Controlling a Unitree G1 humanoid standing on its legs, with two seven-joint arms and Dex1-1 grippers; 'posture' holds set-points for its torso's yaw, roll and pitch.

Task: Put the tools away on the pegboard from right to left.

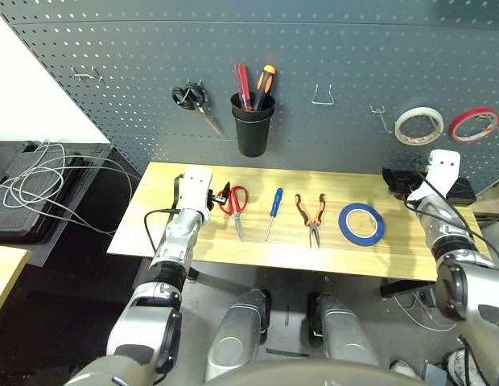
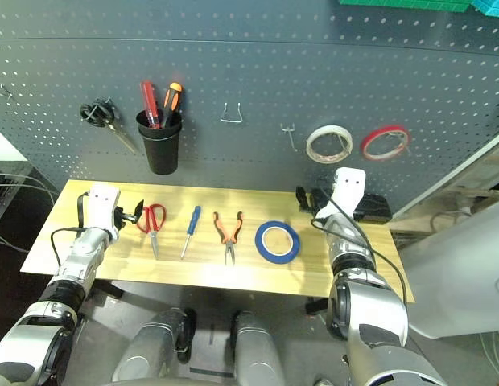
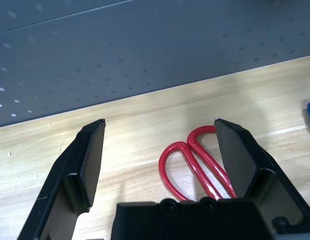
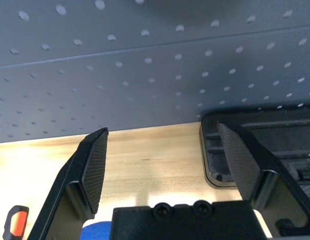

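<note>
1. large dark grey perforated metal pegboard – wall panel behind the pale wooden table; carries hooks so tools hang clear of the work surface.
2. blue tape roll – flat on the table, rightmost of the row, so by the right-to-left order it is judged the first to go up; a bare wire hook stands just beside the hung white tape roll and red tape roll, a likely home for it.
3. orange-and-black-handled needle-nose pliers – flat on the table, next left of the tape, tip toward the robot; an empty wire bracket hangs above.
4. small blue-handled screwdriver – flat, left of the pliers; the black cup on the panel already holds two screwdrivers upright, so it probably belongs there.
5. red-handled scissors – leftmost of the row, handle loops away from the robot; black-handled scissors hang by their loops from a hook.
6. left gripper – wide open, empty, low over the table with the red loops just beside one finger; nothing gripped.
7. right gripper – wide open, empty, near the table's back right corner beside a black tray, close to the blue roll it should take first.
</note>
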